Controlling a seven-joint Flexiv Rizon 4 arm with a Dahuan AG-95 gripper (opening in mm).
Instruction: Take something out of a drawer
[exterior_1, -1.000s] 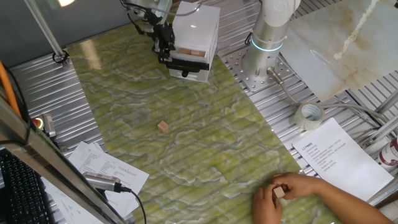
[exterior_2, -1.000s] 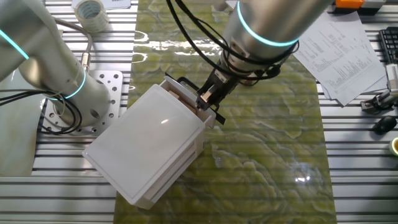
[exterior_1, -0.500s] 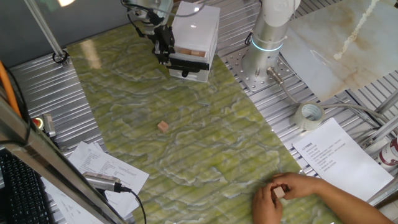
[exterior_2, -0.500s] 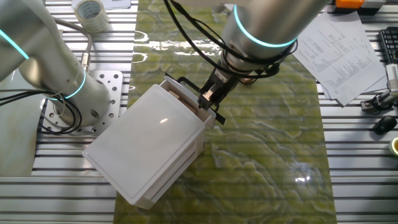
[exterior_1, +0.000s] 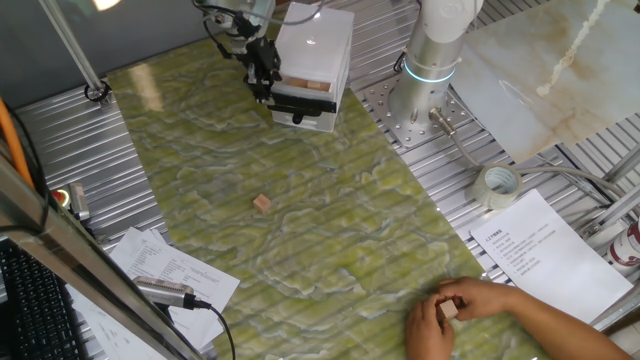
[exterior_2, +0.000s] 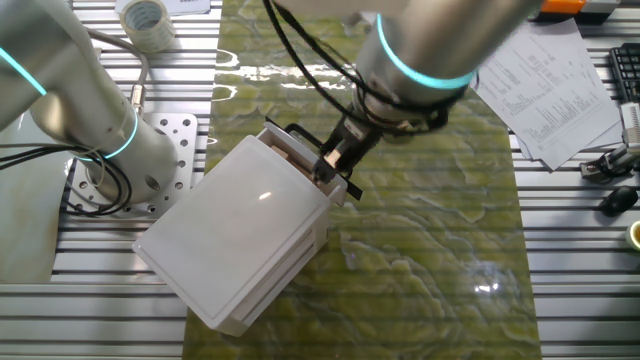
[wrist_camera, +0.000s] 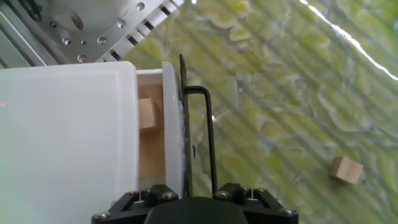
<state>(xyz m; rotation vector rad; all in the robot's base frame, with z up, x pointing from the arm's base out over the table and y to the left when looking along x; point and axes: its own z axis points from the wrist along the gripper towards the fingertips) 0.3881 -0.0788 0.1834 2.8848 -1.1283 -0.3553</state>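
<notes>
The gripper (wrist_camera: 198, 186) sits right at the black handle (wrist_camera: 208, 134) of the drawer (wrist_camera: 166, 130), but I cannot tell if it is squeezing it. The drawer is open only a little. A block (wrist_camera: 147, 114) lies inside. I think pulling straight out, slowly, is best, so the box (exterior_2: 245, 235) does not slide.

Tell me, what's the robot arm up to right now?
Gripper at the drawer's black handle, jaw state unclear. Drawer partly open, wooden block inside. Another block loose on the mat; a person's hand at the table's far end.
</notes>
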